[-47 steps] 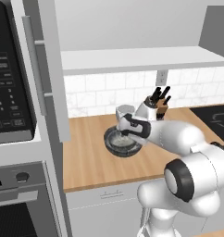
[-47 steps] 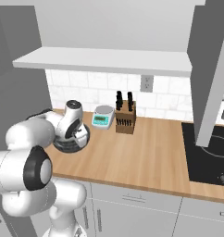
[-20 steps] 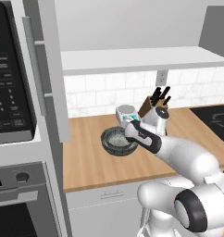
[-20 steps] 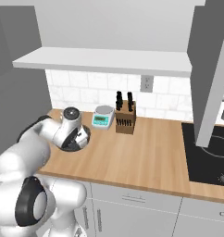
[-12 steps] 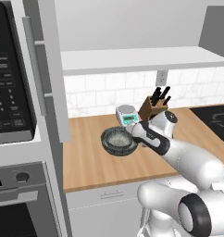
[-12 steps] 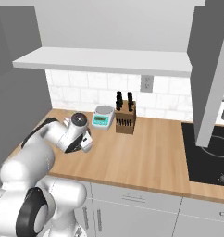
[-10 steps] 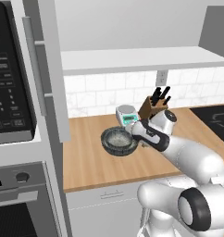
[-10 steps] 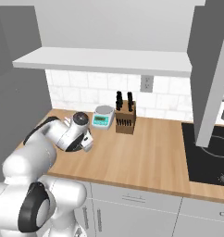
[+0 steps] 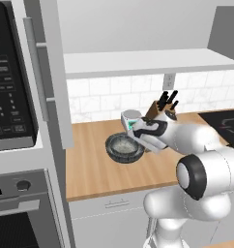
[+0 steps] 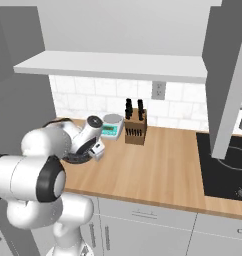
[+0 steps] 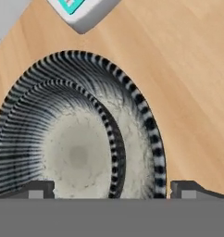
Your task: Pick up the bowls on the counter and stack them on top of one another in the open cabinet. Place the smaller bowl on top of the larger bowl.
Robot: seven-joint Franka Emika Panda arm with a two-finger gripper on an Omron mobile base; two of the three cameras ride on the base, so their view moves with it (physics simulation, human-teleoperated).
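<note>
- The microwave (image 9: 10,82) stands far left, beside the long grey door (image 9: 53,72) of the open cabinet (image 9: 148,63).
- On the wooden surface (image 9: 95,169), the smaller bowl (image 11: 63,148) sits nested inside the larger bowl (image 11: 146,125), near the kitchen scale (image 11: 81,11).
- The gripper (image 11: 111,190) hangs low over both bowls, fingers spread wide, gripping nothing.
- The knife block (image 10: 134,129) stands right of the scale, well apart from the stovetop (image 10: 228,170).

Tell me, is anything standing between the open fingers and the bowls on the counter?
Nothing visible does. In the hand view the gripper hangs open right above the bowls, which sit nested on the counter. The kitchen scale stands off to one side, beyond their rim.
</note>
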